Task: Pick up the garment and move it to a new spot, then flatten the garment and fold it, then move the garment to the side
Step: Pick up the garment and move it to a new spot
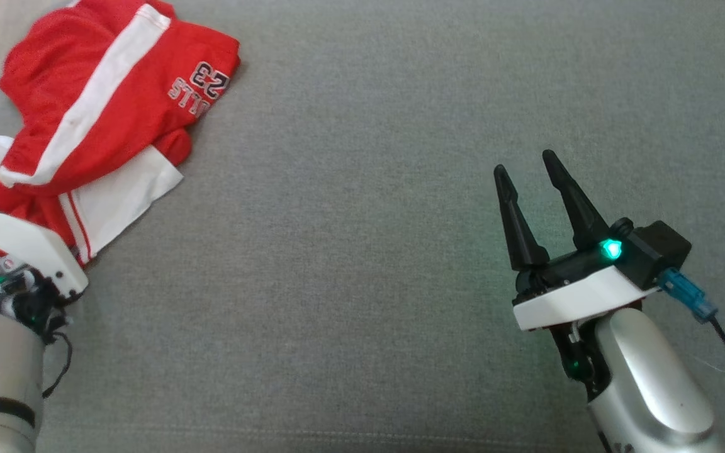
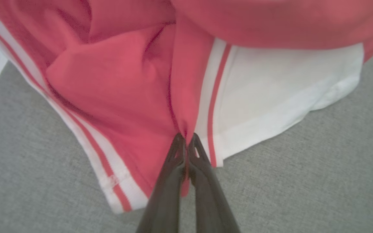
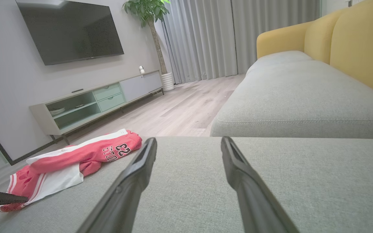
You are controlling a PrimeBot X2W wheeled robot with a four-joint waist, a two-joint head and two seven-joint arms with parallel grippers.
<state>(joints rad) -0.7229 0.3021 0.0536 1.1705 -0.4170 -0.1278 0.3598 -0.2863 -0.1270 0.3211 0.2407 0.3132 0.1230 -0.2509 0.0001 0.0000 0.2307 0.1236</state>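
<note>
While tight on the garment, left pincer over grey cushion.

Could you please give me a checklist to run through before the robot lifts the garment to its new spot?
1. Left gripper shut on a red fold of the garment: ok.
2. Pinch takes only one layer of cloth: cannot tell.
3. Right gripper open and apart from the garment: ok.
4. Bare grey cushion to the garment's right for setting it down: ok.
5. Garment lying flat: not ok. It is crumpled, with its layers overlapping.
</note>
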